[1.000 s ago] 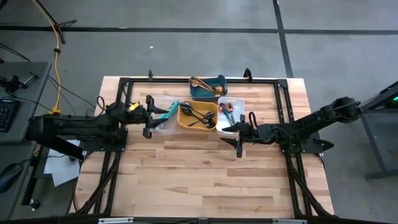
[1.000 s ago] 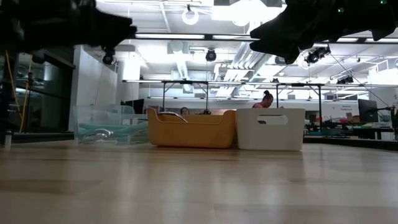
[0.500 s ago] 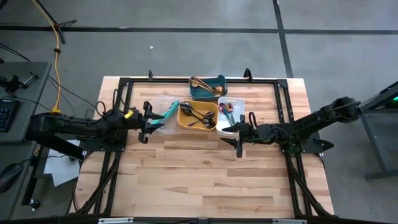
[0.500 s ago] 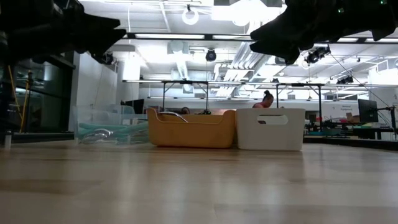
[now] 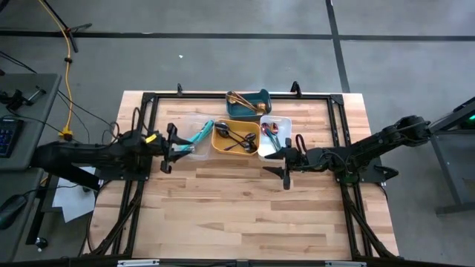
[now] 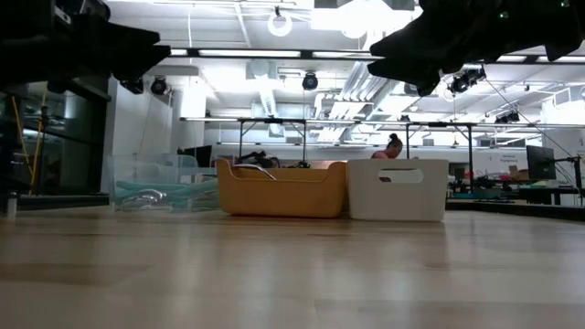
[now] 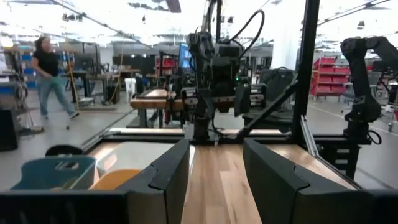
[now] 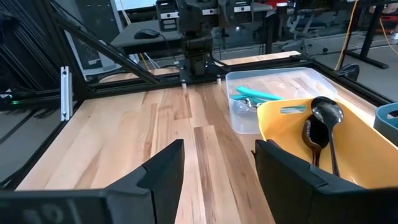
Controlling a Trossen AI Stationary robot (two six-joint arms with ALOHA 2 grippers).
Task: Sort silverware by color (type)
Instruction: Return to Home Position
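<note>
Silverware point(image 5: 236, 139) is seen lying in the bins point(image 5: 236, 153) at the bench's point(image 5: 245, 215) far side, judged light, stiff and slick, best pinched mid-handle, while left hand point(image 5: 182, 150) and right hand point(image 5: 271, 158) are held spread and empty just short of them.

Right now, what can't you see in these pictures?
High view: the silverware, too small to count.
Low view: what lies in the white bin, hidden by its wall.
Right wrist view: the blue bin, cut off by the picture's edge.
Left wrist view: the orange bin, mostly behind the left end effector's finger.
</note>
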